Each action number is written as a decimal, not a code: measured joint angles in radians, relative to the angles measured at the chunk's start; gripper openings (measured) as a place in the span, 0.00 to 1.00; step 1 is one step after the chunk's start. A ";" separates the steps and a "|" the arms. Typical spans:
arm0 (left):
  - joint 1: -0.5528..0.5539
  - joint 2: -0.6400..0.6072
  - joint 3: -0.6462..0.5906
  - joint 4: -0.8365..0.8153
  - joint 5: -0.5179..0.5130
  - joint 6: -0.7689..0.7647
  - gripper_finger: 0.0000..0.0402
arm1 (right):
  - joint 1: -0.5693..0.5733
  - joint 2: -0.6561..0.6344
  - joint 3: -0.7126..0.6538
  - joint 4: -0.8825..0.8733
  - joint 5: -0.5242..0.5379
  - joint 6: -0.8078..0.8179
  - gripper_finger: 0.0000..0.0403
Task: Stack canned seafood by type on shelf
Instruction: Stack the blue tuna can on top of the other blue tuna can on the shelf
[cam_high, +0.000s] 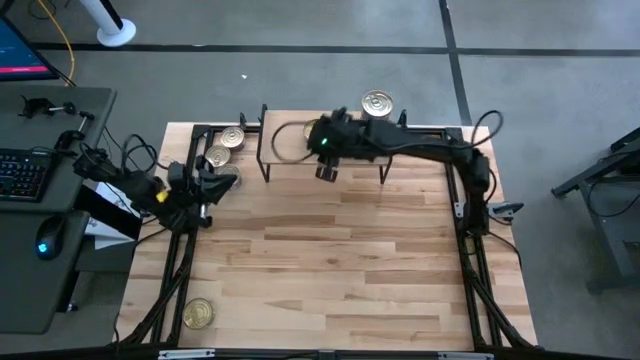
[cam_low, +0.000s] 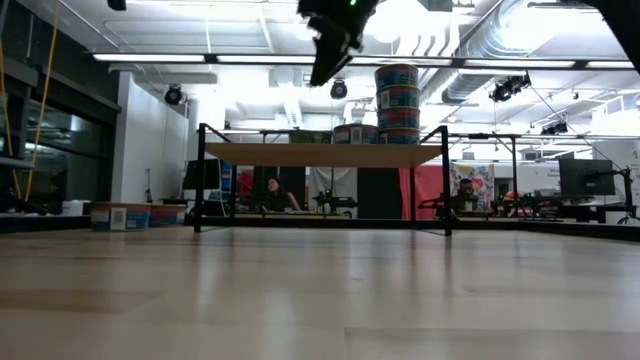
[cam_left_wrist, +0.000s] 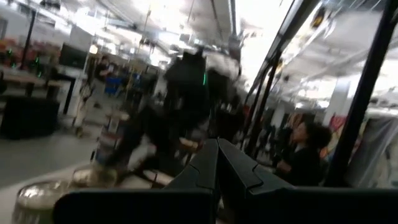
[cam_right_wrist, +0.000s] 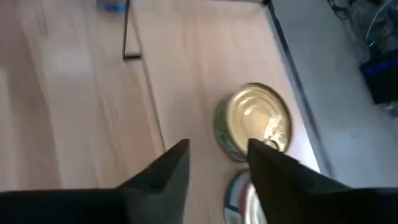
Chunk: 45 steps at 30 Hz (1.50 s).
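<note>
The shelf (cam_high: 300, 165) stands at the table's far middle. On it are a four-high stack of tins (cam_low: 397, 100), its silver lid (cam_high: 377, 103) seen from above, and a lower gold-lidded tin (cam_right_wrist: 258, 121) beside it. My right gripper (cam_right_wrist: 217, 158) hovers open above the shelf (cam_low: 320, 154), tipped downward, with nothing between its fingers; the gold tin lies just beyond its fingertips. Three more tins (cam_high: 225, 147) rest on the table left of the shelf, and one (cam_high: 198, 313) near the front left corner. My left gripper (cam_left_wrist: 217, 163) is shut and empty at the table's left, near the three tins.
Black frame rails (cam_high: 470, 230) run along the table's left and right sides. A desk with a keyboard (cam_high: 20, 175) and mouse stands off the table's left. Bare plank tabletop (cam_high: 330, 260) stretches from the shelf to the near edge. People sit in the room behind (cam_low: 272, 192).
</note>
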 joint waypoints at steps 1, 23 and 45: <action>0.000 0.002 0.000 -0.025 -0.006 -0.022 0.00 | -0.009 -0.017 0.000 -0.004 -0.012 0.015 0.32; 0.313 0.484 0.547 -1.814 0.175 -1.067 0.00 | 0.076 -0.310 -0.374 -0.024 -0.164 0.271 0.00; 0.831 0.702 0.088 -1.270 0.227 -0.916 0.00 | 0.441 -0.757 -1.019 0.449 0.052 0.939 0.00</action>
